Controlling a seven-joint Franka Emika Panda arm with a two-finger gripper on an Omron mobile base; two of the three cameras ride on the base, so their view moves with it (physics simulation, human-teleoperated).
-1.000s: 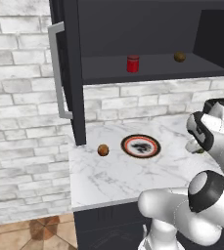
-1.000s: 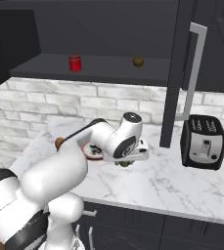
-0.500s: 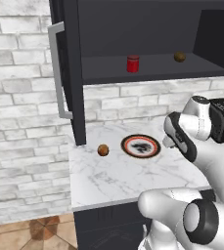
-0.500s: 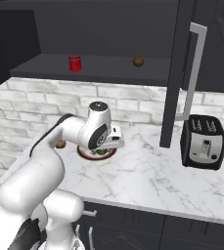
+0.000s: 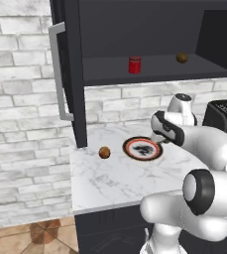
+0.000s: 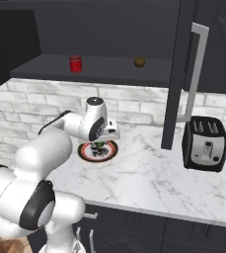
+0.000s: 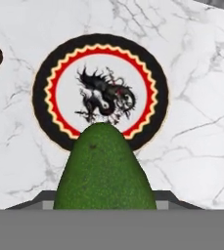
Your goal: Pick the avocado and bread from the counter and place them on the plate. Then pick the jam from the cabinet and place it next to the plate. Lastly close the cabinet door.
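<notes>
From the left, we see the bread (image 5: 104, 152) near the counter's (image 5: 105, 183) left edge, just beside the open cabinet door (image 5: 73, 74), then the plate (image 5: 142, 149) toward the middle, with the jam (image 5: 134, 64) and a brown ball (image 5: 182, 57) on the cabinet (image 5: 149, 30) shelf above and a toaster (image 6: 205, 144) toward the right end. Our gripper (image 6: 100, 144) hangs over the plate, clenched on the avocado (image 7: 103, 168). In the hand view the avocado's long axis points at the plate's centre, which lies just ahead of and below it. We judge the plate's rim under the avocado's tip, so a short advance then release should land it.
</notes>
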